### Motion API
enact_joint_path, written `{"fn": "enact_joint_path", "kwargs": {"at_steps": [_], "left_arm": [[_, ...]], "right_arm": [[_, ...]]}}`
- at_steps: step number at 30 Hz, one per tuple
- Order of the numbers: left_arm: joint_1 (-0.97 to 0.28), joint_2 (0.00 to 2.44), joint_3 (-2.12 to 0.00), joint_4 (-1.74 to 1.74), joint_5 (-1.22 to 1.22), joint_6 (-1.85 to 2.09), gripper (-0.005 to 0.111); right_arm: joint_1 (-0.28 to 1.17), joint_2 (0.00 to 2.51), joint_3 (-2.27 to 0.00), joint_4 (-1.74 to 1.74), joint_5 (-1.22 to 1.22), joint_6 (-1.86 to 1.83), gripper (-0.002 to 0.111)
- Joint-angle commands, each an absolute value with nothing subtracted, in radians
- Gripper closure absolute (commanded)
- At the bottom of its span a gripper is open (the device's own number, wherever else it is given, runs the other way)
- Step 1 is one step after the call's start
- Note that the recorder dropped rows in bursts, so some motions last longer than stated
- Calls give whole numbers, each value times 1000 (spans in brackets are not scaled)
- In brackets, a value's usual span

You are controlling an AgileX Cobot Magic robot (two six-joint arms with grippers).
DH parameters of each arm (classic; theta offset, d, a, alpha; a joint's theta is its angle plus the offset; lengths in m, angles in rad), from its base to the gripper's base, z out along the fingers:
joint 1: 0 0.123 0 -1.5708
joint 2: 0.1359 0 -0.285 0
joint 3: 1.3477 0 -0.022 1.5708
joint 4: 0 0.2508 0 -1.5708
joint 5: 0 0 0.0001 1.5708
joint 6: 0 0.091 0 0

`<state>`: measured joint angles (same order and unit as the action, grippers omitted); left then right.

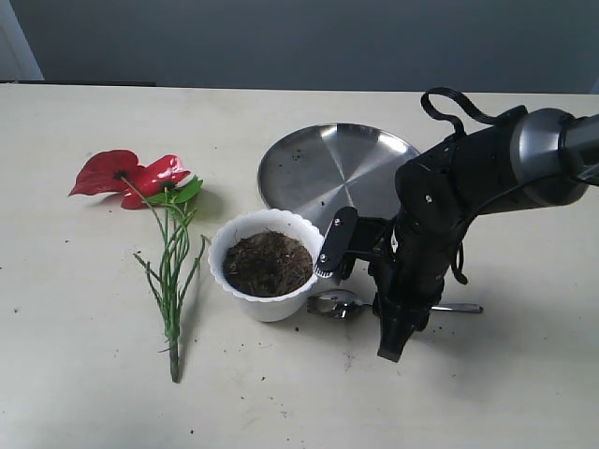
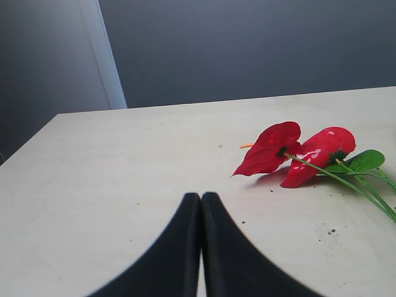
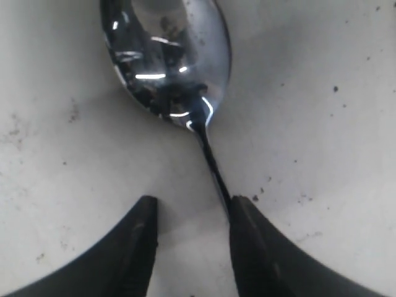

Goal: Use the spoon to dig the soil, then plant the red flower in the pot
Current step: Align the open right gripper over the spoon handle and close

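Observation:
The white pot [image 1: 273, 307] stands mid-table, filled with dark soil [image 1: 269, 264]. The silver spoon [image 1: 337, 303] lies flat on the table just right of the pot, its bowl toward the pot. My right gripper [image 1: 387, 323] points down over the spoon's handle. In the right wrist view the spoon [image 3: 170, 55] is seen close up and the gripper [image 3: 193, 207] is open, the slim handle running against the inner edge of one finger. The red flower [image 1: 131, 175] lies on the table left of the pot. My left gripper [image 2: 200, 197] is shut and empty, a little way from the flower [image 2: 297, 151].
A large round steel plate [image 1: 328, 168] lies behind the pot and the right arm. Stray soil crumbs [image 3: 336, 89] dot the table around the spoon and pot. The left arm does not appear in the exterior view.

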<state>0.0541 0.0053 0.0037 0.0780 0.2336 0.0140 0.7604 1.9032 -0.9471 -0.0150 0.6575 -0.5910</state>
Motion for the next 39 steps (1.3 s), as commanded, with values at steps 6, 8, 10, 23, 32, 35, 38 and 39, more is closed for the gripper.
{"fn": "enact_joint_path", "kwargs": {"at_steps": [6,8,10,23,32,35,38,39], "left_arm": [[47,0,0,70,232,10,106],[47,0,0,70,232,10,106],[47,0,0,70,232,10,106],[47,0,0,70,232,10,106],[47,0,0,70,232,10,106],[47,0,0,70,232,10,106],[47,0,0,70,232,10,106],[47,0,0,70,232,10,106]], "right_arm": [[759,1905,-946,10,604,-576,69],[759,1870,-954,10,608,-572,69],[759,1847,-954,10,594,-572,69],[757,1842,-954,-127,541,-572,69],[757,1906,-952,-110,598,-575,69],[757,1942,-950,-108,593,-575,69],[757,1972,-950,-108,599,-575,73],[757,1981,-950,-108,609,-575,79]]}}
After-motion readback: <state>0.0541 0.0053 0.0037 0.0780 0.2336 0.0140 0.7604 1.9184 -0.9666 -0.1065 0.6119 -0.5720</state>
